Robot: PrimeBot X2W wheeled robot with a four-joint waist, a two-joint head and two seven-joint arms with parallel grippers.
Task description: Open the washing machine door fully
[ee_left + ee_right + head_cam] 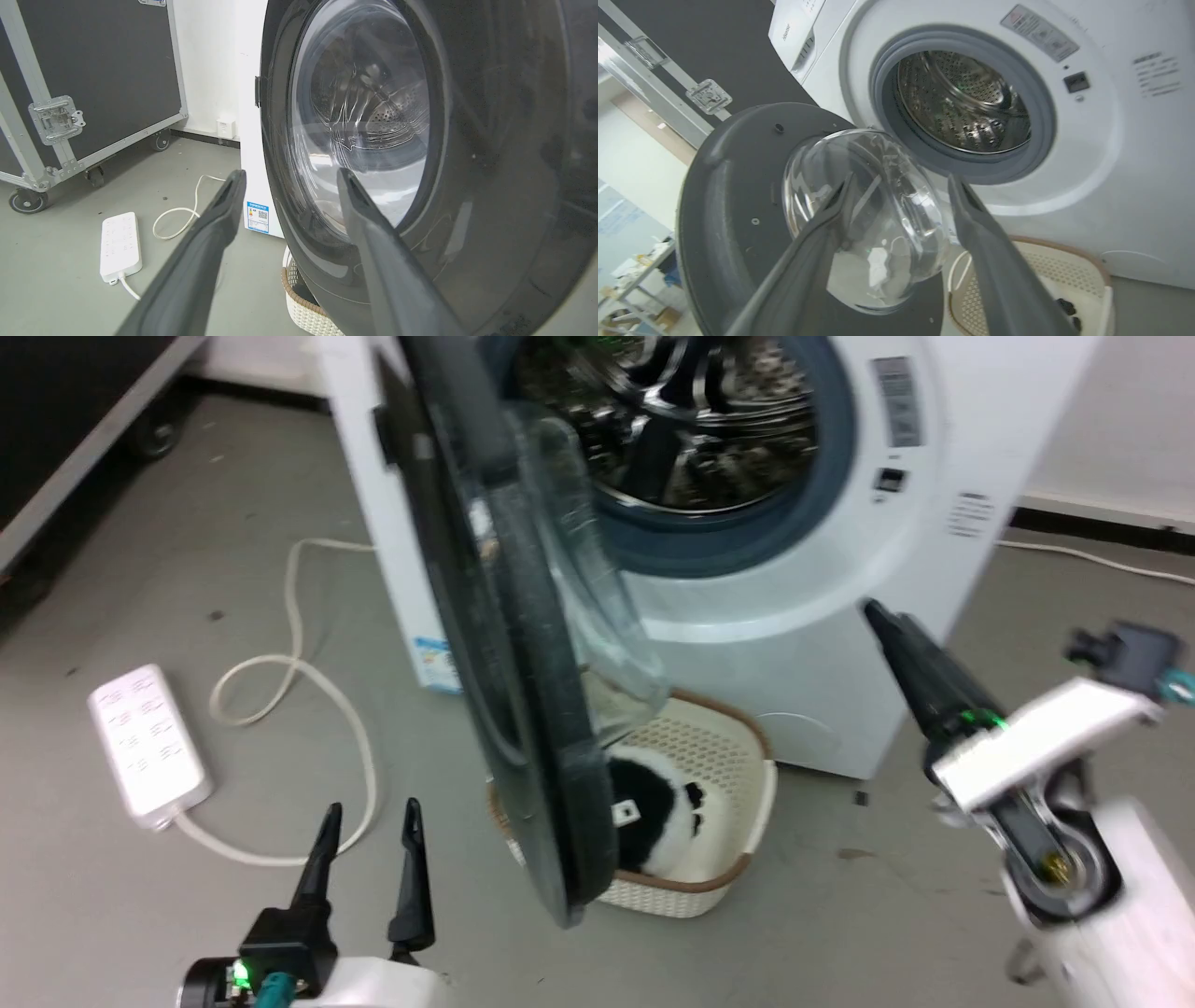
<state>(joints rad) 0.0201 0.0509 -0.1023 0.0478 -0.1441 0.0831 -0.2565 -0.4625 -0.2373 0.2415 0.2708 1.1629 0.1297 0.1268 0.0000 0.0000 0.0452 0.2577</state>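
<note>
Low in the head view, the left gripper point(372, 807) points its two long dark fingers up, jaws spread wide with only grey floor between them. In its own wrist view the fingers stand just before the outer face of the washing machine door point(523, 709), a large round door with a wide glossy black ring around a bulging clear glass bowl point(868, 219); whether they touch it I cannot tell.

The door stands open on the left side of the big white front-loading washing machine point(840, 644). From the head it shows nearly edge-on, a long dark band running from the top of the view down and slightly right. Its lower rim hangs over a cream perforated plastic basket point(738, 803) with a brown rim. The black outer face looks toward the robot's left. The glass bowl bulges to the right, toward the perforated steel drum point(681, 420) and its grey rubber gasket point(747, 541), both uncovered.

The right gripper point(901, 179) is to the right of the door, in front of the machine. Its jaws are wide apart and hold nothing, and the bowl lies beyond them.

A black-and-white plush thing point(653, 812) lies in the basket. A white power strip point(145, 747) and its looped cable point(299, 663) rest on the floor at left.
</note>
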